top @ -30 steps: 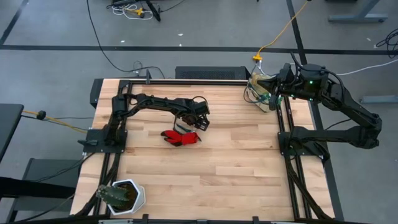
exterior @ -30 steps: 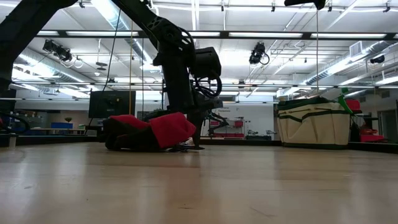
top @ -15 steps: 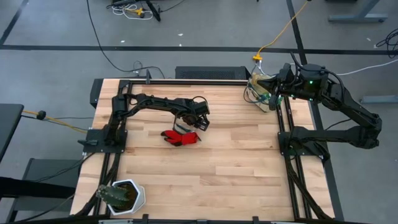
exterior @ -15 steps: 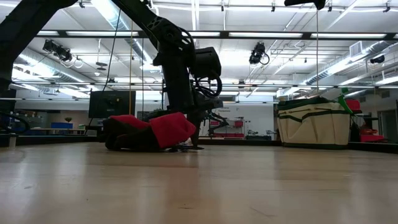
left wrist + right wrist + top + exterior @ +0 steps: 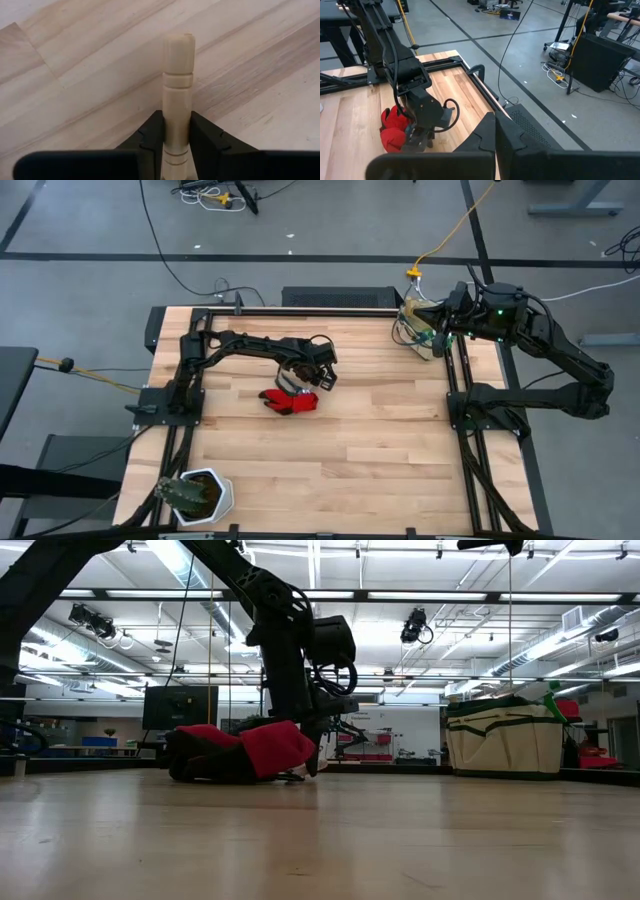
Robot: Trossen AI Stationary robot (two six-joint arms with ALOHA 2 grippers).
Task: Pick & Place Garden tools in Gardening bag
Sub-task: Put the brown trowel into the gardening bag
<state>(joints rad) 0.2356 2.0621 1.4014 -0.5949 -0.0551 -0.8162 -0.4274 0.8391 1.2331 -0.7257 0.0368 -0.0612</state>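
The wooden worktop (image 5: 330,430) carries everything, framed by dark rails. At its far right corner, against the right rail, stands the gardening bag (image 5: 418,328), beige canvas with green trim; in the low view it (image 5: 503,737) sits upright, well apart from the rest. The right gripper (image 5: 437,321) hangs over that bag with its fingers pressed together, holding nothing that can be seen. The left arm reaches from the left rail toward the middle of the worktop, and the left gripper (image 5: 300,381) is down at the surface, its two dark fingers (image 5: 150,137) clamped on either side of a pale wooden tool handle (image 5: 177,100). Just beside it lies the red glove (image 5: 289,400), crumpled on the boards. A white pot (image 5: 205,496) occupies the near left corner. No brand names or writing can be read anywhere.
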